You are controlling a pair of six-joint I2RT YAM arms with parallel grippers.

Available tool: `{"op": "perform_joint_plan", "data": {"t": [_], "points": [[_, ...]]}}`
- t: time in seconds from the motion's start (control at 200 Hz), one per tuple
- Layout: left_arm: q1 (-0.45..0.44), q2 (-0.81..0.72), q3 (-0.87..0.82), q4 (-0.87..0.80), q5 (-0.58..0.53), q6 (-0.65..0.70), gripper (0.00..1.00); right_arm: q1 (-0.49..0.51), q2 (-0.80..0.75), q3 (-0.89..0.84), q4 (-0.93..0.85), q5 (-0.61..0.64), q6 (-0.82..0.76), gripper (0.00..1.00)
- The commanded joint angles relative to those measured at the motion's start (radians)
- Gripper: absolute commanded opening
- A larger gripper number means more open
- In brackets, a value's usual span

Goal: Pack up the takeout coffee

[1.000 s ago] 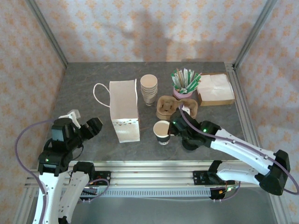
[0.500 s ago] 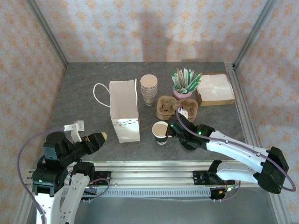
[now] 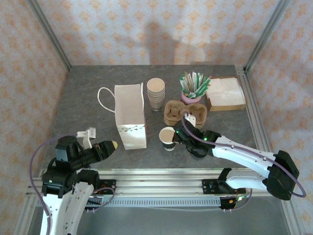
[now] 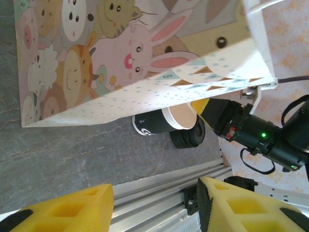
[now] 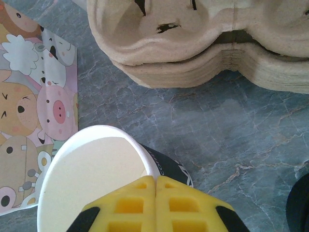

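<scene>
Desk point(image 3: 88, 98), grey stone-look. Paper bag point(image 3: 130, 115), standing upright left of centre, handle toward the left edge. Napkin stack point(image 3: 225, 93), far right corner. Pulp cup carriers point(image 3: 183, 111), stacked, right of centre. Lidless cup stack point(image 3: 155, 94), beside the bag's far end. Coffee cup point(image 3: 167, 138), open-topped, black-based, near edge, just beside the bag's near corner. Right fingers point(image 5: 135, 203), pressed together at its rim; whether they pinch it cannot be told. Left fingers point(image 4: 72, 208), near left corner, partly apart, empty.
</scene>
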Motion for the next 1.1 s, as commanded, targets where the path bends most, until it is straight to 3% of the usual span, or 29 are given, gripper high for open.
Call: {"op": "perform_joint_plan", "data": {"t": [0.0, 0.075, 0.255, 0.445, 0.586, 0.716, 0.891, 1.096], "points": [[-0.012, -0.018, -0.03, 0.084, 0.031, -0.028, 0.49, 0.005, 0.0, -0.019, 0.021, 0.038, 0.025, 0.07], [-0.013, -0.024, -0.049, 0.102, 0.035, -0.036, 0.49, 0.005, 0.003, -0.019, 0.01, 0.042, 0.03, 0.11], [-0.022, -0.006, -0.088, 0.147, 0.023, -0.053, 0.47, 0.005, -0.016, -0.013, -0.021, 0.057, 0.023, 0.34], [-0.135, 0.031, -0.099, 0.201, -0.056, -0.065, 0.47, 0.006, -0.061, 0.022, -0.103, 0.092, -0.019, 0.58], [-0.251, 0.036, -0.132, 0.274, -0.123, -0.114, 0.46, 0.005, -0.102, 0.109, -0.298, 0.185, -0.066, 0.64], [-0.325, 0.029, -0.165, 0.331, -0.205, -0.156, 0.45, 0.002, -0.1, 0.219, -0.566, 0.256, -0.034, 0.84], [-0.416, 0.036, -0.195, 0.378, -0.299, -0.173, 0.45, -0.037, -0.098, 0.24, -0.742, 0.223, 0.043, 0.89], [-0.439, 0.063, -0.233, 0.381, -0.393, -0.148, 0.46, -0.099, -0.142, 0.136, -0.726, 0.162, 0.089, 0.91]]}}
